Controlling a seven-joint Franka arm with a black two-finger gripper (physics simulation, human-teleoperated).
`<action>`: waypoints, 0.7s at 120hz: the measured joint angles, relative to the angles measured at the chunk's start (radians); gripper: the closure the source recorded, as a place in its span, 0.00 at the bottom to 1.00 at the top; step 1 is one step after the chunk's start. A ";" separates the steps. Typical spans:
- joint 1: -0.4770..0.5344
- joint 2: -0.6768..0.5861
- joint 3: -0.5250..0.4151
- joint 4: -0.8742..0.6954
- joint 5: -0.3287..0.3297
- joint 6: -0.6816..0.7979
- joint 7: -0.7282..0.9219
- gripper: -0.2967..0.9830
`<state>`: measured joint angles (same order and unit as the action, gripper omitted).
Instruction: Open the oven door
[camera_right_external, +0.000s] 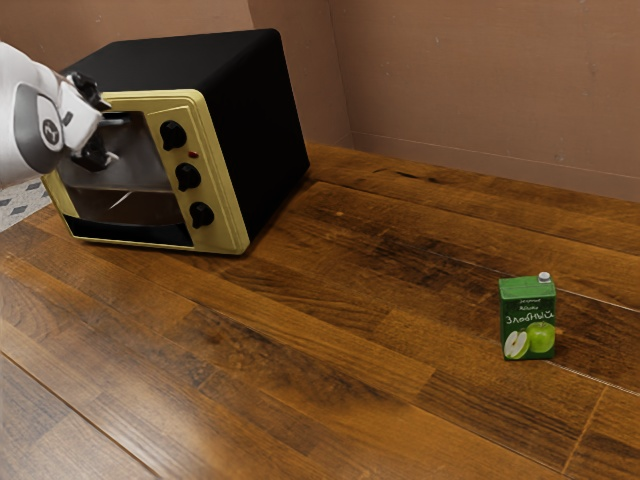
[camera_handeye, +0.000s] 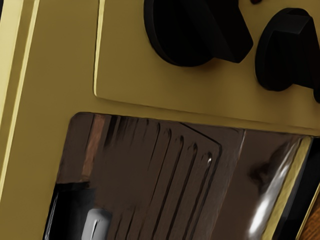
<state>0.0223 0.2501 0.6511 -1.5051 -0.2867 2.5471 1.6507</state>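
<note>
Evidently the step in hand is getting hold of the oven door (camera_right_external: 142, 165), which sits at the left of the exterior frame, set in the gold front of the black oven (camera_right_external: 252, 120) on the wooden surface (camera_right_external: 330, 390). The door looks shut or nearly so, though a slim gap would be hard to judge. At the upper left, the claw (camera_right_external: 110, 132) has its two fingers spread apart, one higher and one lower, near the door's upper edge and the dark handle (camera_right_external: 118, 121); whether either touches it cannot be told. Next, the claw should settle with the handle between its fingers, close on it, then draw outward and follow the door's swing. A poor line could let it slip off or scrape the glass. The knobs (camera_right_external: 187, 176) beside the door need no handling, nor does the green carton (camera_right_external: 527, 325) at right.
</note>
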 joint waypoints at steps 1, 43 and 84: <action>0.012 0.002 -0.012 0.002 0.000 0.000 0.001 0.23; 0.167 0.039 -0.175 0.045 -0.002 -0.003 0.038 0.23; 0.167 0.036 -0.176 0.033 -0.005 -0.010 0.059 0.22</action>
<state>0.1896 0.2861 0.4749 -1.4724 -0.2920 2.5369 1.7096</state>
